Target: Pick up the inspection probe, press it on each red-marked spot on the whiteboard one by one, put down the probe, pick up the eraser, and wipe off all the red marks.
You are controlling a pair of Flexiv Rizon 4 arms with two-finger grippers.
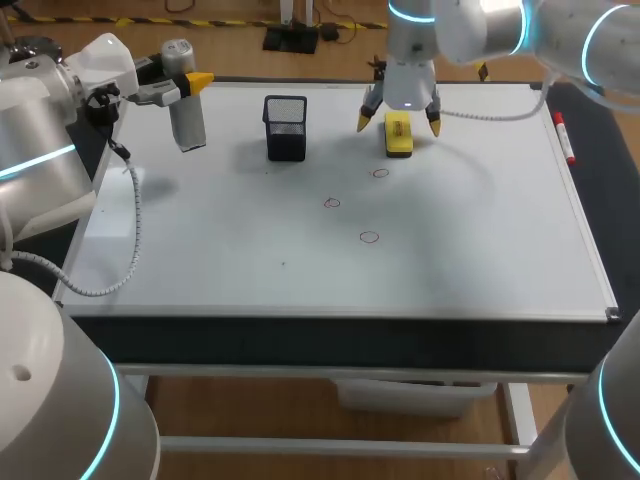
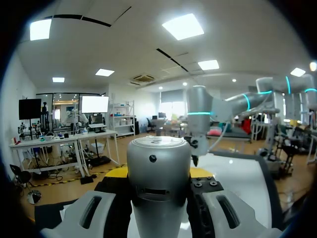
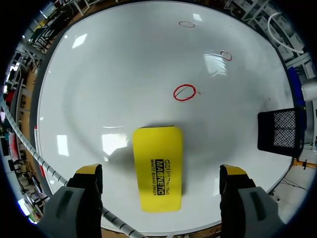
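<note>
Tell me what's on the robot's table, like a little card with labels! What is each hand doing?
left gripper: shut on the probe, held in the air at the left
right gripper: open, above the eraser, one finger on each side
red marks: three circles on the whiteboard, none wiped
cup: black mesh, upright, left of the eraser
marker: red, by the whiteboard's right edge

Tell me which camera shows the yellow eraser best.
The right wrist view: the eraser lies whole and close, below the open right gripper. The head view shows it small, beneath that gripper. The left wrist view does not show it.
</note>
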